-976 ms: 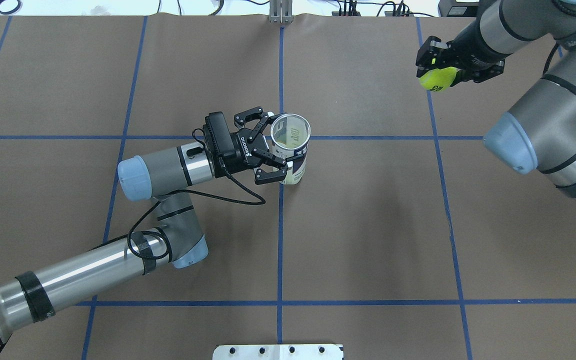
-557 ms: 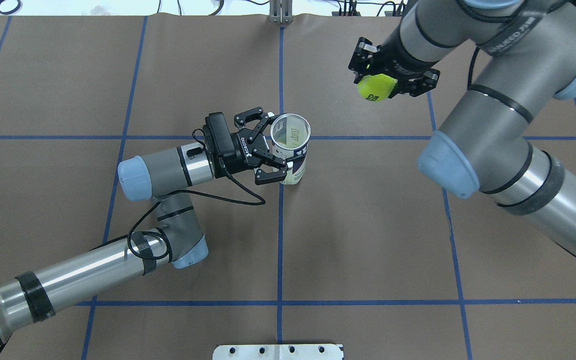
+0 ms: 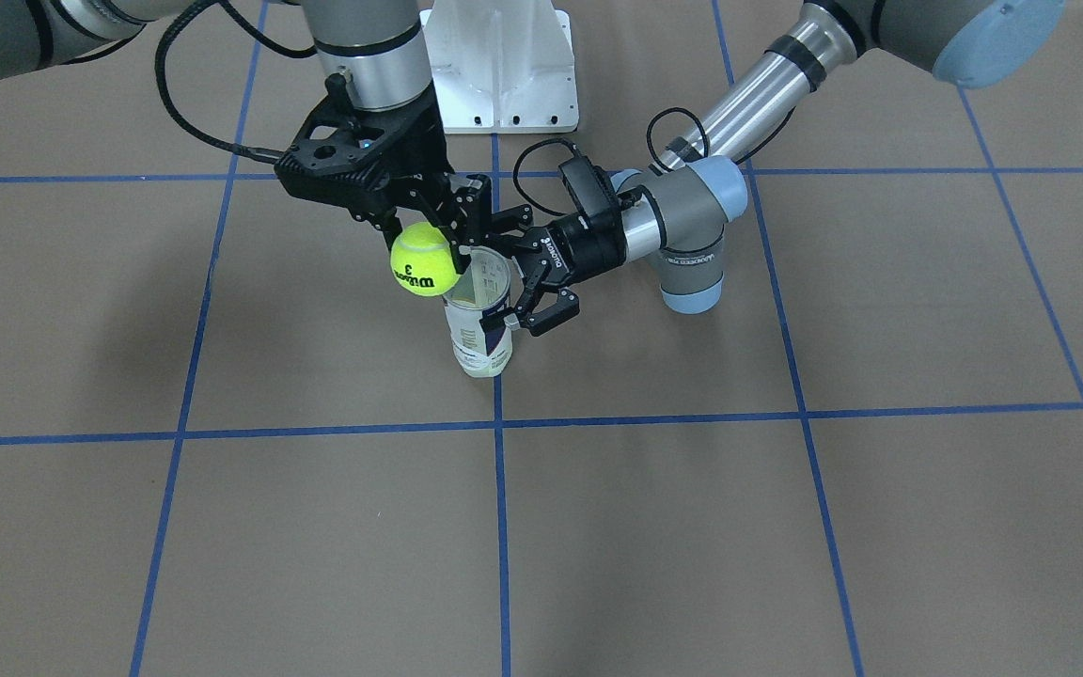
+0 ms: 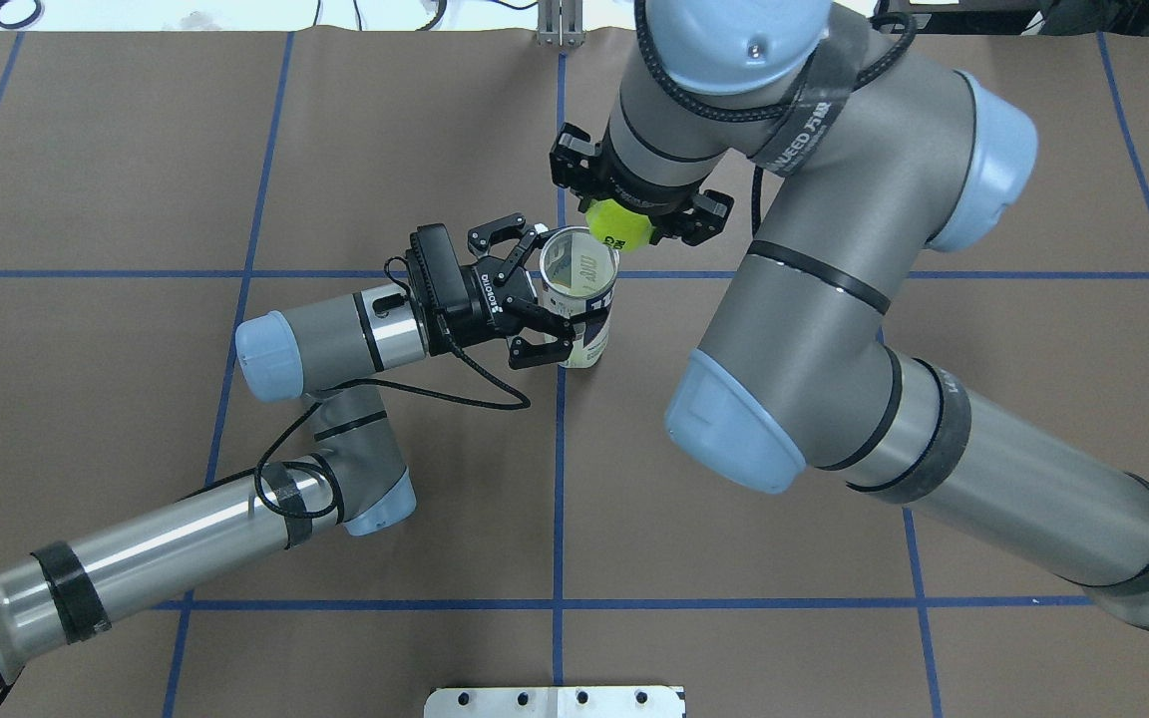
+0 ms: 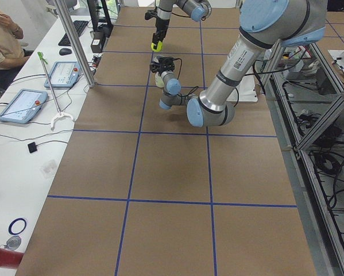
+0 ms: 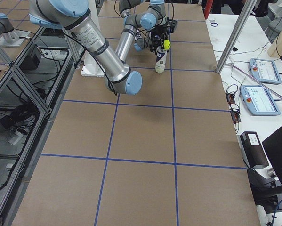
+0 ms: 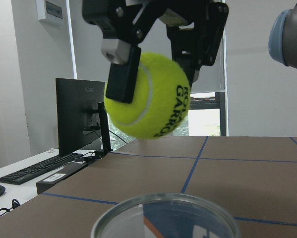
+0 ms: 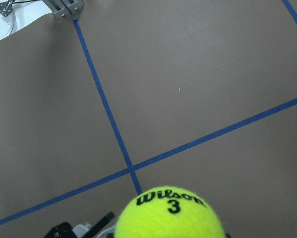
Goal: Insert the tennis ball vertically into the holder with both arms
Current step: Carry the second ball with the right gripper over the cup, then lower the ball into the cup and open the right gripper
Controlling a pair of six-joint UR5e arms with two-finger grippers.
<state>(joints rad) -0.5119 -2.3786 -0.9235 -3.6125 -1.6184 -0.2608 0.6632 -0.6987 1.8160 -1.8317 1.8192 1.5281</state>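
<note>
the holder (image 4: 582, 317) stood upright on the brown table (image 4: 136, 150) with its open mouth facing up, just beside a crossing of the blue tape lines (image 4: 560, 479). the left gripper (image 4: 547, 291) reached it from the side, lying level with the table. its jaws sat one on each side of the tube but were wide open and did not grip it. the right gripper (image 4: 622, 217) pointed straight down and pinched the tennis ball (image 4: 618, 223) between its two fingers. the ball hung in the air above the holder and was not inside it. in the overhead view it sat over the far edge of the mouth, toward the robot's right. in the front-facing view it overlapped the mouth on that same side. the left wrist view showed the ball above the holder's mouth, with open air between the two. the right wrist view showed black "wilson 3" lettering on the ball.
</note>
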